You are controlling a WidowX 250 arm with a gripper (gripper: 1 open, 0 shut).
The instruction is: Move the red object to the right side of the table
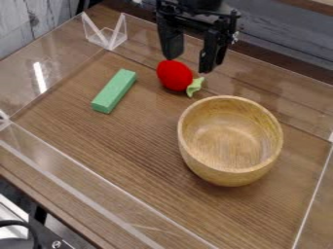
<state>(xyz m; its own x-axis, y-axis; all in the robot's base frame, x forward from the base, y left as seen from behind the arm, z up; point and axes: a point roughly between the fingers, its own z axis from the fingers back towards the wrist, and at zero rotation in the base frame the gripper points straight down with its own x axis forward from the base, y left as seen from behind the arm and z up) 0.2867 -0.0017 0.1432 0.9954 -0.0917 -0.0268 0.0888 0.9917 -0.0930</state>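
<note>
A wooden bowl [231,140] stands upright toward the right, its hollow bare. A green block [115,89] lies flat toward the left, well apart from the bowl, its long side running diagonally. A clear acrylic stand [104,32] sits at the far left corner

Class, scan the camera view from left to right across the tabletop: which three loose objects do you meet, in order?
Green block → red fruit → wooden bowl.

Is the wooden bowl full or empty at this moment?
Empty. The wooden bowl shows only bare wood inside; the red object lies on the table beside it.
</note>
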